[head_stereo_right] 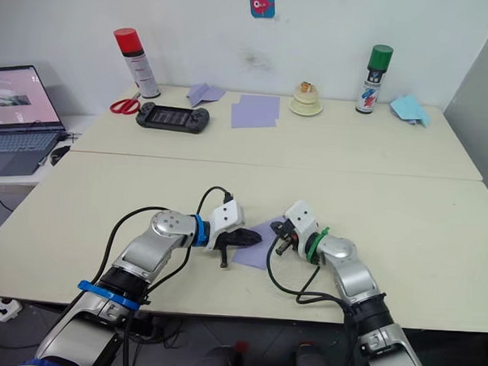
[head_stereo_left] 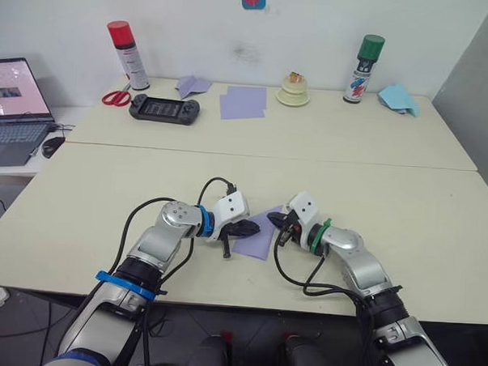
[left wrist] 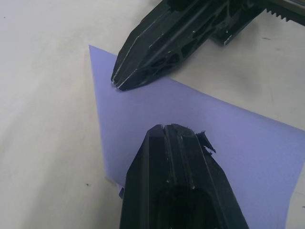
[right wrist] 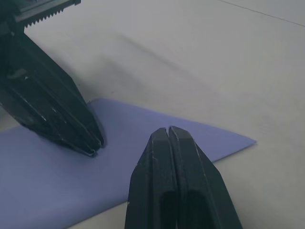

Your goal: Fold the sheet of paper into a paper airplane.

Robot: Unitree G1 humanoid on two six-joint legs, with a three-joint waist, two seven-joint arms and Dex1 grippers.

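The paper (head_stereo_left: 256,236) lies flat on the near table (head_stereo_left: 403,239), near the front edge, between the two grippers. It reads as partly folded: the wrist views show a pointed corner and a second layer peeking out at one edge. Left gripper (head_stereo_left: 248,229) has its fingers closed together, tip resting on the paper's left part. Right gripper (head_stereo_left: 281,225) also has its fingers pressed together, nothing between them, tip at the paper's right far edge. In the left wrist view both tips sit on the lavender surface, near each other but apart. Handling, judged: very light, thin, limp, and likely to slide on the smooth tabletop under a sideways push; creases hold once pressed, and it tears or crumples easily. Best grip is probably at a free edge or corner lifted slightly off the table, with the other tip pinning the sheet down. Long axis appears to run from near-left to far-right, with the pointed corner toward the far right.
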